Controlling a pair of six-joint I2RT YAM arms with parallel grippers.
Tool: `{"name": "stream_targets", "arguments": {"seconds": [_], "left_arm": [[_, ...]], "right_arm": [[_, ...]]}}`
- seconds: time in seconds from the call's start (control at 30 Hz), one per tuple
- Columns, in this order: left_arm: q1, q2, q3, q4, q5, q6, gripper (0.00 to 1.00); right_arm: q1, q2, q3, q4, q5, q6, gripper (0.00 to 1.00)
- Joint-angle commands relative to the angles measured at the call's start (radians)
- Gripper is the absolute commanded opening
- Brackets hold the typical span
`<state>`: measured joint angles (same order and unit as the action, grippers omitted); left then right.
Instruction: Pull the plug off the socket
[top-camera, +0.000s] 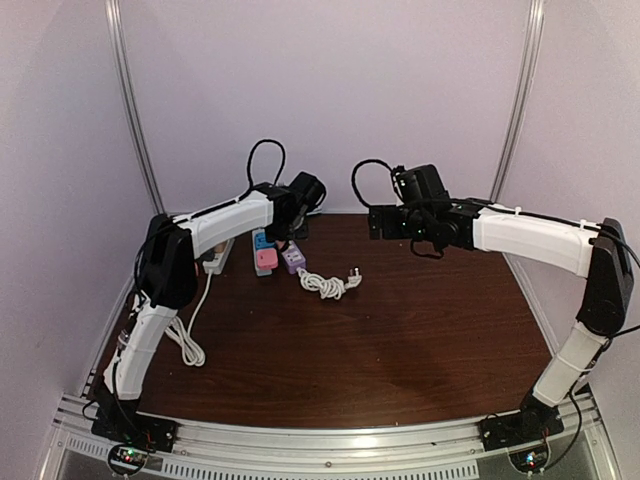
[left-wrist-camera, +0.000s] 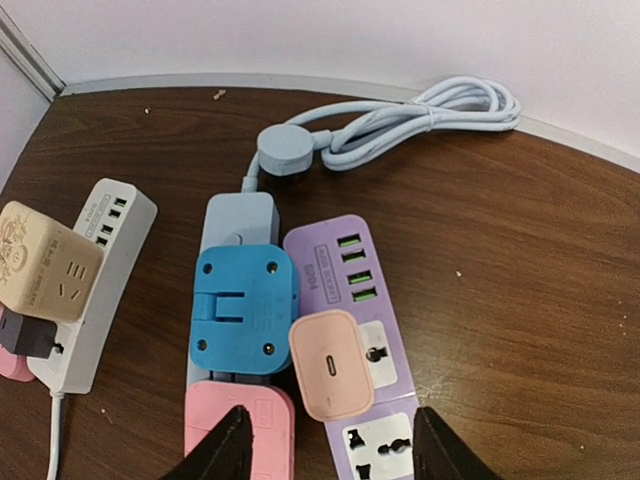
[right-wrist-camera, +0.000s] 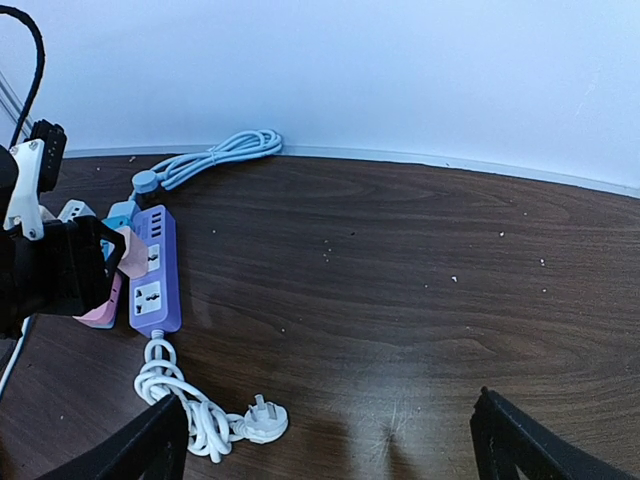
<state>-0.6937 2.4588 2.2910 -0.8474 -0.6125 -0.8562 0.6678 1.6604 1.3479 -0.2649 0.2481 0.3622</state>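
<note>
Left gripper (left-wrist-camera: 330, 445), jaws apart, straddles the peach charger (left-wrist-camera: 331, 365) seated in the purple power strip (left-wrist-camera: 320, 240).

The charger sits mid-strip, its near end between the fingers with nothing clamped. The strip's long axis runs away from the gripper, and the jaws span its width. A pink plug (left-wrist-camera: 240, 430) just left of the strip crowds the left finger. The right gripper (right-wrist-camera: 330, 440), wide open and empty, hangs well to the strip's right. The charger's pins are hidden and the finger bases are cut off.

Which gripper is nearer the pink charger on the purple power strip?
Left. The left gripper straddles the pink charger from above; the right gripper hangs over the table, well off to the charger's right.
</note>
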Motion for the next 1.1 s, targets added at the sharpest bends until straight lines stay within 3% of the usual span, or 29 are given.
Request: {"name": "stream_targets", "arguments": {"seconds": [0.0,0.7,1.07], "left_arm": [[-0.001,0.028,0.058,-0.018,-0.065,-0.043,0.54],[0.04,0.172,0.16,-0.008,0.022,-0.06,0.44],[0.01,0.132,0.156,0.011,0.048,0.057,0.29]], "right_arm": [[-0.004,-0.037,-0.021,-0.008,-0.015,-0.006,1.0],[-0.005,-0.056,-0.053,-0.013,-0.014,-0.014,1.0],[-0.005,-0.056,-0.071,-0.007,0.001,-0.015,1.0]]}}
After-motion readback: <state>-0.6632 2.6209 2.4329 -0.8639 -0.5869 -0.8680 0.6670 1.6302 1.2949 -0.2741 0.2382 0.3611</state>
